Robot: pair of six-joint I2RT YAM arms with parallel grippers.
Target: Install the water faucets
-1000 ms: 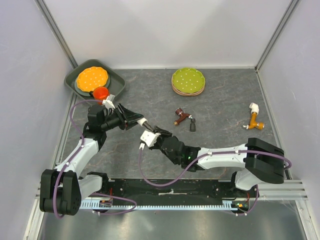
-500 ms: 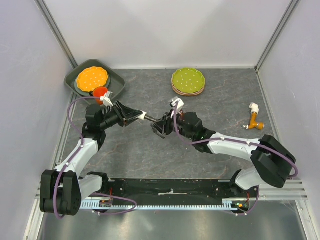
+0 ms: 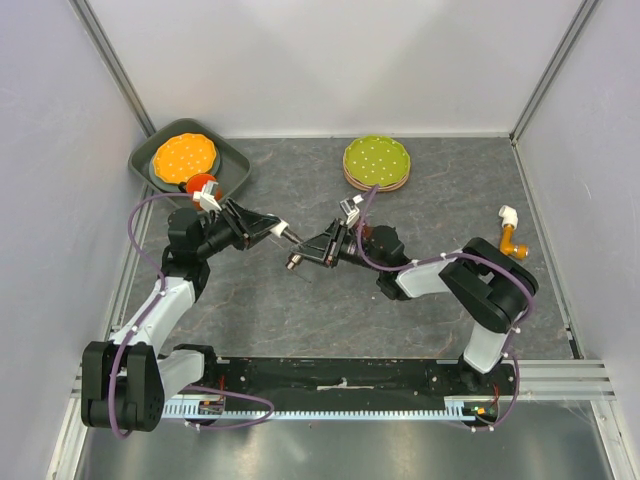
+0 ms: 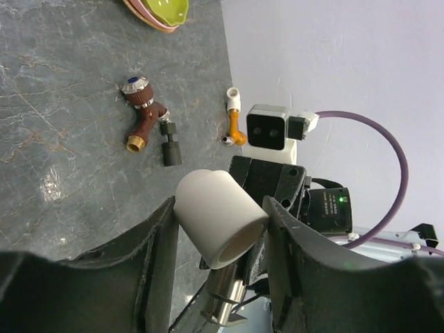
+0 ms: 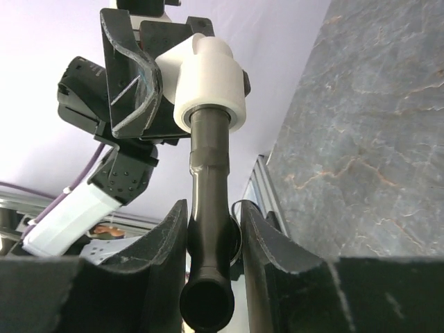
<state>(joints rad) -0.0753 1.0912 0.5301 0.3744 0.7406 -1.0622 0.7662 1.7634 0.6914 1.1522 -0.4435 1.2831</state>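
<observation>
The left tool [image 4: 220,239] is clamped on the white elbow fitting [image 4: 216,208], held above the counter [image 3: 430,200] near its middle. The right tool [image 5: 212,236] grips the dark grey tap [image 5: 208,159] by its shaft, whose far end sits in the fitting's collar. Beyond them a reddish-brown tap [image 4: 144,119] lies on the counter, a small dark piece [image 4: 170,146] just beside it. Farther right lies an orange tap [image 3: 510,232] with a white end. At the back sit stacked green dotted plates [image 3: 376,160].

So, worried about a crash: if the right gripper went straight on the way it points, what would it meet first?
Likely the white elbow fitting held by the left gripper; the dark grey tap in the right gripper reaches into it.
</observation>
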